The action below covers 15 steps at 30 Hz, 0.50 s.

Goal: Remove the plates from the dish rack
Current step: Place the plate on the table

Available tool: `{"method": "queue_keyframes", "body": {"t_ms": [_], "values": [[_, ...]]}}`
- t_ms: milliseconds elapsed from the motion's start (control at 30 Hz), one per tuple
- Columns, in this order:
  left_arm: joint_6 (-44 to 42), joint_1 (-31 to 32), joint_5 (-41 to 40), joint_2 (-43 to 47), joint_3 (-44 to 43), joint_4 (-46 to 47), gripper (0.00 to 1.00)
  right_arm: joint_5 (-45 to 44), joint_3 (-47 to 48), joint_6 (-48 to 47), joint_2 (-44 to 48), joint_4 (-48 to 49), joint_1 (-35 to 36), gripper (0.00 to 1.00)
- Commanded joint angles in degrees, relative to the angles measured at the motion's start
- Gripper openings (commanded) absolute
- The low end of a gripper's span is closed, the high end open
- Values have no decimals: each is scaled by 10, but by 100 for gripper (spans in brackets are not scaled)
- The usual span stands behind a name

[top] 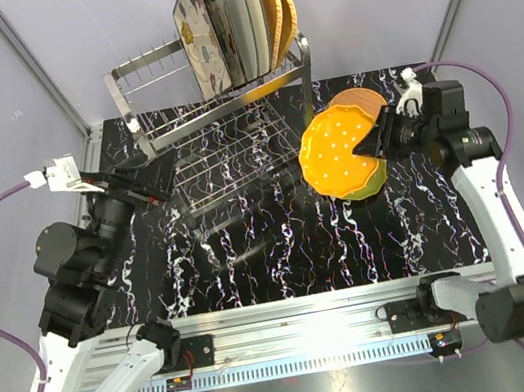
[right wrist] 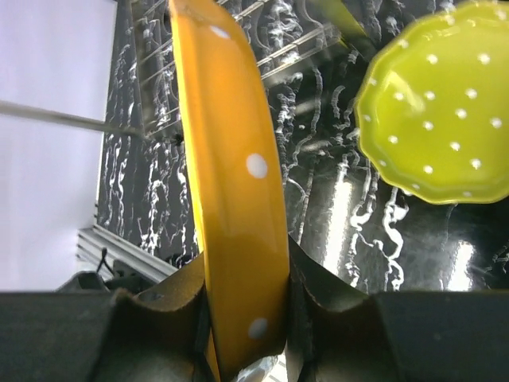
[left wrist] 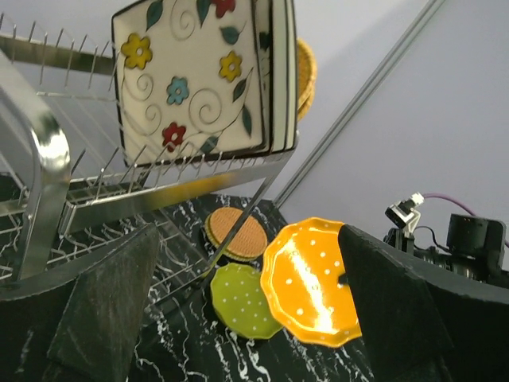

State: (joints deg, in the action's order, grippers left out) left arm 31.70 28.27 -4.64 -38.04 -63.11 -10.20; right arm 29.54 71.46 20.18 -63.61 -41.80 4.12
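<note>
The dish rack point(top: 219, 122) stands at the back of the table. On its top tier several plates stand upright: a cream floral square one point(top: 198, 35), white ones point(top: 246, 16) and woven tan-orange ones point(top: 276, 0). My right gripper point(top: 375, 144) is shut on the rim of an orange dotted plate point(top: 338, 150) and holds it tilted above a lime-green dotted plate point(right wrist: 441, 111) that lies on the table. A round woven plate point(top: 358, 98) lies behind them. My left gripper point(top: 143, 181) stands open and empty by the rack's left end, at the height of its upper tier.
The black marbled table point(top: 282, 253) ends in an aluminium rail at the near edge. Grey walls and slanted frame bars close in the back and sides. The rack's lower wire shelf point(top: 235, 160) reaches toward the table's middle.
</note>
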Motion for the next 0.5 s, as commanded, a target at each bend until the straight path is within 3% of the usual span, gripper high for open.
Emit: {"method": "queue_keyframes", "body": {"t_ms": [0,133,300,467], "values": [[-13,1,-15,17,9,12,98,132,2,11,-19,64,-63,0],[-15,1,-5,27,17,3,98,226,3,-14,-78,69,-119,0],[-4,1,-5,46,46,7,99,263,44,-70,-165,19,-136,0],[2,1,-8,56,62,11,99,278,46,-92,-200,44,-150,0]]}}
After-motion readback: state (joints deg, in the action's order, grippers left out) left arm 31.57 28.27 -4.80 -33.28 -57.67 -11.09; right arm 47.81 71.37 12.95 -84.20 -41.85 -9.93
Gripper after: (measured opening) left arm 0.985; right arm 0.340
